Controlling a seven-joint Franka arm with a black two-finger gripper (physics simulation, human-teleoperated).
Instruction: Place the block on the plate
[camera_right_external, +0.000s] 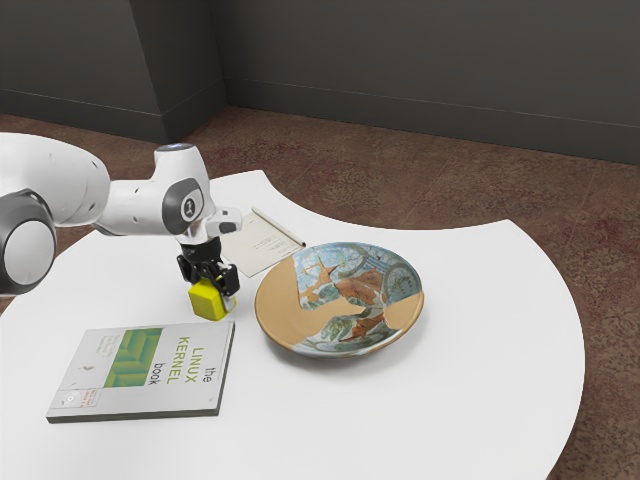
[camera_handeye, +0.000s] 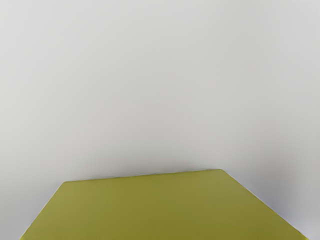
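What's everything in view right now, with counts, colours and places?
block: one, yellow, at the gripper
plate: one, tan and multicoloured, mid-table
book: one, whitish with green, exterior view's lower left
written sheet: one, off-white, beyond the block
pen-like stick: one, pale, along the sheet
table: one, white, underneath
floor: one, brown, around table
wall: dark grey, background
arm: one, white, exterior view's left
gripper: one, black, at block
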